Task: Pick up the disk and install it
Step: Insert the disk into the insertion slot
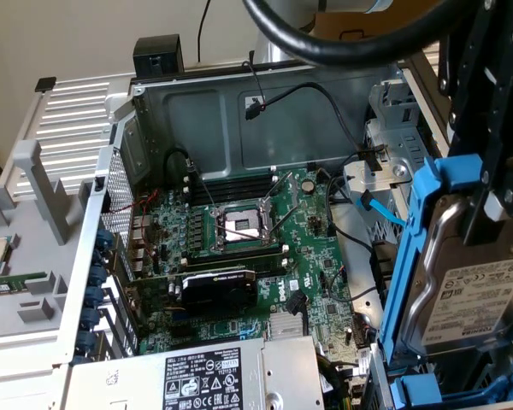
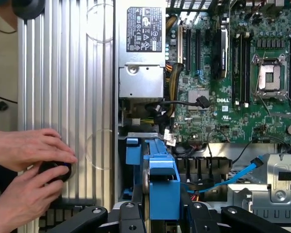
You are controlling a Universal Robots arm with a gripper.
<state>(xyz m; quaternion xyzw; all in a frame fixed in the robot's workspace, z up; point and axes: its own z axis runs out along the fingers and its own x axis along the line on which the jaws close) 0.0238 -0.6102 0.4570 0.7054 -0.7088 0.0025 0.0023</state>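
Item nearest the lens: black two-fingered gripper (image 2: pixel 161 211), closed part-way upon the flat rectangular silver-metal disk (image 1: pixel 474 299), white-labelled and clipped in a bright blue plastic frame; the disk is held upright on edge between the fingers, clear of the machine, at the exterior view's right. Listed thereafter by size: open grey steel computer chassis (image 1: pixel 239 111); green motherboard (image 1: pixel 239 256) with bare processor socket; silver power-supply box (image 1: pixel 205 376) bearing a black-and-white warning label; second blue plastic tray (image 1: pixel 445 395), seated just below the disk; light-blue data cable (image 1: pixel 380 209); a person's two hands (image 2: pixel 26 170), laid on a ribbed silver panel in the wrist view. Step judged in hand: carriage, pick-up done, installation not yet made. Seating is judged to call for the frame to be squared with its bay.
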